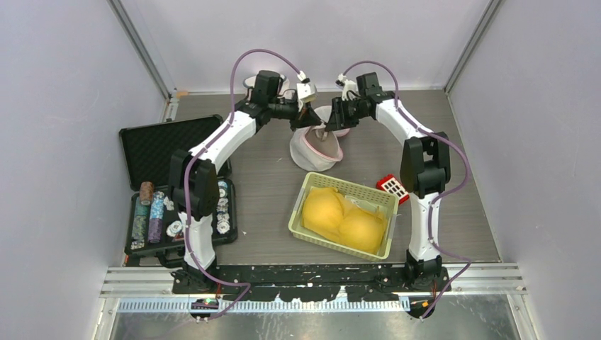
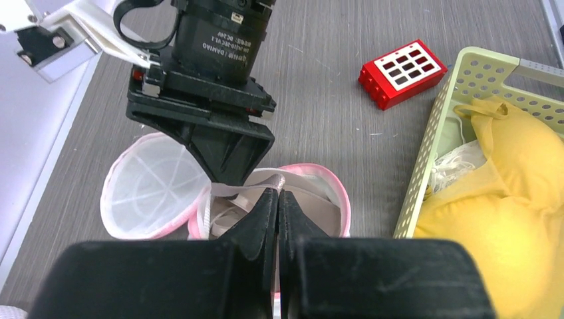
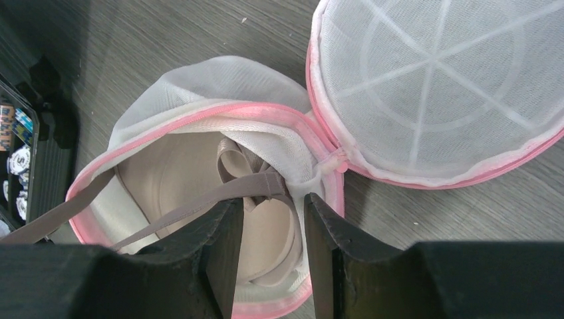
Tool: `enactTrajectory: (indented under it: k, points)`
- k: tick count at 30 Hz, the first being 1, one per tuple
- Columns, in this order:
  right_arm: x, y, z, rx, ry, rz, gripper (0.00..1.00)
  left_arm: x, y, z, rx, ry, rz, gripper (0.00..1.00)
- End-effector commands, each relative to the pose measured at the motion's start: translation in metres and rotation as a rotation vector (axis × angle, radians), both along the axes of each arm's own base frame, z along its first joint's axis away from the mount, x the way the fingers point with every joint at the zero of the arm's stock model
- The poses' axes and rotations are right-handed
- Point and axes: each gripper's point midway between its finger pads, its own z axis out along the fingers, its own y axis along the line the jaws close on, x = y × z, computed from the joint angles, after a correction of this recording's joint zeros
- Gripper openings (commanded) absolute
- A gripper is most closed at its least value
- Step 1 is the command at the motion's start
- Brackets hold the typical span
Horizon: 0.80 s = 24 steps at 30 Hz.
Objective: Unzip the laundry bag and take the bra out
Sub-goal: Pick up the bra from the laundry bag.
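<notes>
A beige bra strap (image 3: 193, 206) is being pinched by the closed left gripper (image 2: 277, 194) at the unzipped laundry bag (image 3: 199, 80) rim, while the right gripper (image 3: 271, 201) is being held part-open above it.

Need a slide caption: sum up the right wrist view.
Open right claw over the unzipped laundry bag, beige bra showing inside.

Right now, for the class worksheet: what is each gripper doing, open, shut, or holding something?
Left gripper: shut, apparently pinching the bra strap.
Right gripper: open, fingers apart over the bag, holding nothing.
</notes>
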Motion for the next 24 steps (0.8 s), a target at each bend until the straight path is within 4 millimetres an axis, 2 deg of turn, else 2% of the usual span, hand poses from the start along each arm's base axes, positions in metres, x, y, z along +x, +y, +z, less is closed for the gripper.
enactTrajectory:
  k: [1, 10, 18, 20, 24]
  points:
    - [0.011, 0.011, 0.023, 0.012, -0.102, 0.035, 0.41, -0.008, -0.003, 0.061, -0.091, -0.113, -0.036, 0.0]
    - [0.011, 0.018, 0.025, -0.002, -0.141, 0.075, 0.37, -0.01, -0.002, 0.061, -0.09, -0.107, -0.035, 0.0]
    - [0.003, 0.029, 0.025, -0.002, -0.147, 0.122, 0.38, -0.01, 0.002, 0.057, -0.087, -0.099, -0.028, 0.0]
    - [0.006, 0.029, 0.026, -0.011, -0.157, 0.115, 0.33, -0.011, 0.002, 0.058, -0.089, -0.099, -0.031, 0.0]
    - [0.015, 0.024, 0.029, -0.045, -0.177, 0.079, 0.1, -0.014, 0.005, 0.056, -0.085, -0.089, -0.03, 0.0]
